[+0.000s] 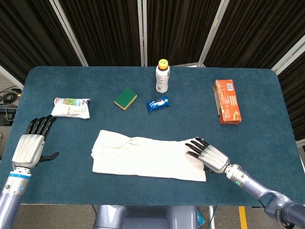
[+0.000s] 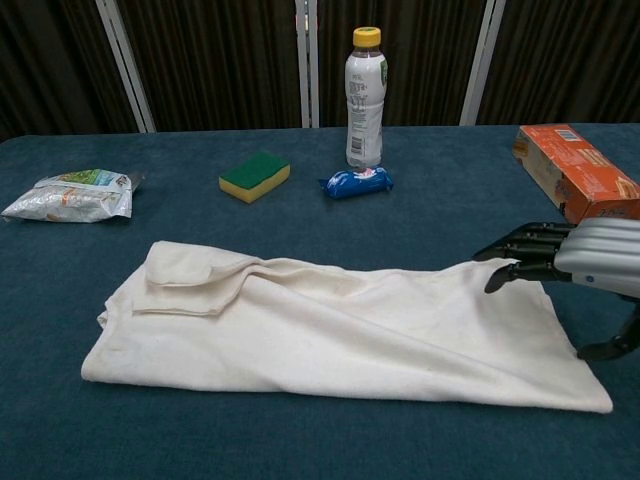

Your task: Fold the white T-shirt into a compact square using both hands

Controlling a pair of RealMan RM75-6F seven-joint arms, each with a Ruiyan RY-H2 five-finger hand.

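Chest view puts the white T-shirt (image 2: 330, 330) nearest, lying flat on the blue table (image 2: 450, 215) as a long, wide band folded over on itself, its left end bunched into a small doubled flap and soft creases running along its length. The right hand (image 2: 590, 262) hovers over the shirt's right end with dark fingers (image 2: 520, 250) stretched out and apart, thumb hanging below, gripping nothing (whether the fingertips touch the cloth cannot be told). From the head view the left hand (image 1: 31, 143) sits well left of the shirt, fingers straight and spread, holding nothing. Farther back lie a white snack bag (image 2: 70, 195), a green-and-yellow sponge (image 2: 254, 175), a blue wrapped snack (image 2: 355, 182) and an orange box (image 2: 575, 175); their printing is too small to read. A yellow-capped bottle (image 2: 365, 95) stands farthest.
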